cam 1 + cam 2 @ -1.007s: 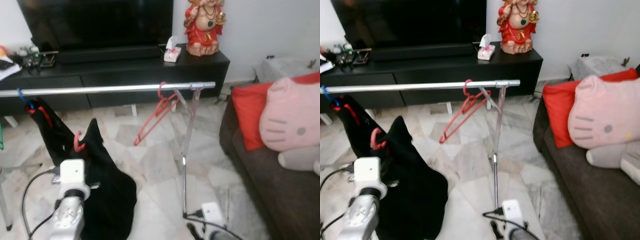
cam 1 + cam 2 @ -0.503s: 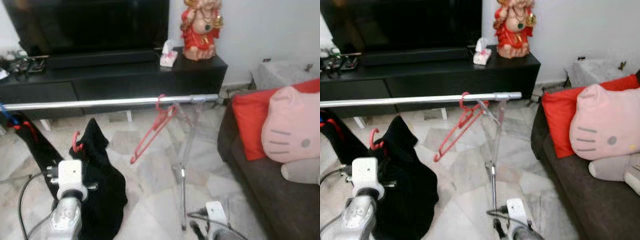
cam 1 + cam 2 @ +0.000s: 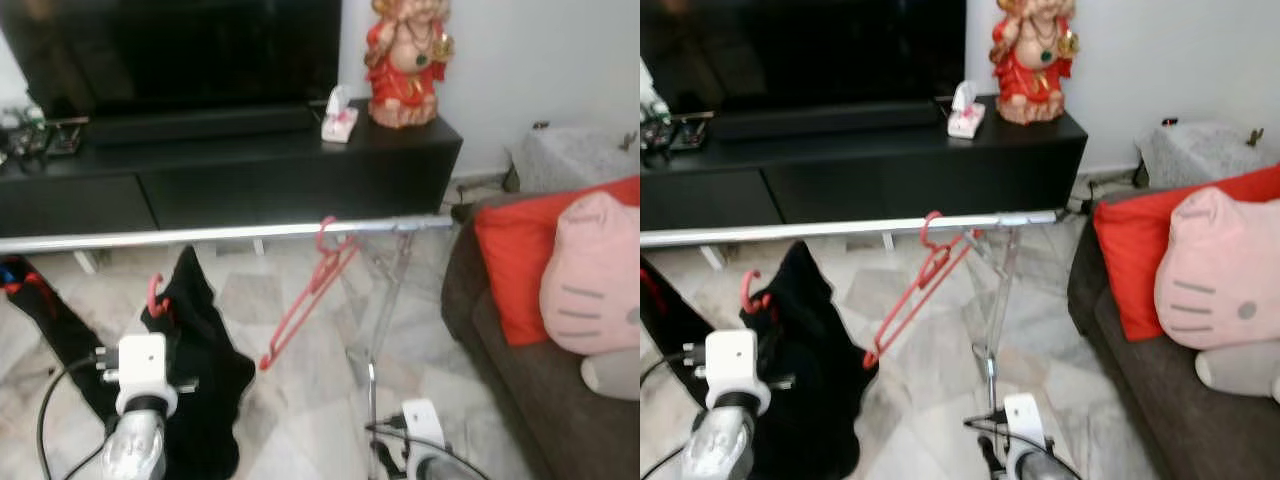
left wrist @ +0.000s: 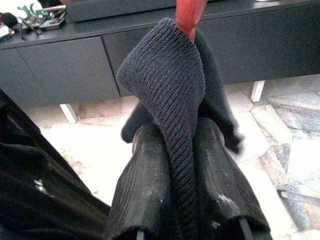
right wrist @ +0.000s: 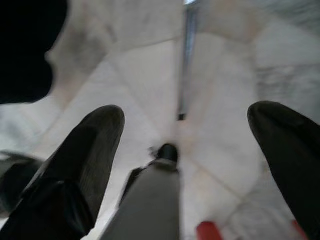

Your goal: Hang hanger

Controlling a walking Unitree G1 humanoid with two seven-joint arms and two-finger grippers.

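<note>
My left gripper is shut on a black knit garment, and its fingers pinch a fold of the cloth. The garment hangs on a red hanger whose hook sticks up just below the silver rail. An empty red hanger hangs tilted on the rail near its right end. At the far left another black garment hangs from the rail. My right gripper is open, low over the marble floor by the rack's post.
Behind the rail stands a black TV stand with a TV, a tissue box and a red statue. A dark sofa with a red cushion and a pink plush is on the right. The rack's upright post stands ahead.
The whole view has shifted, so the camera moved; the rail now sits lower in the picture. The held hanger's hook looks nearer to the rail. My left gripper keeps its hold.
</note>
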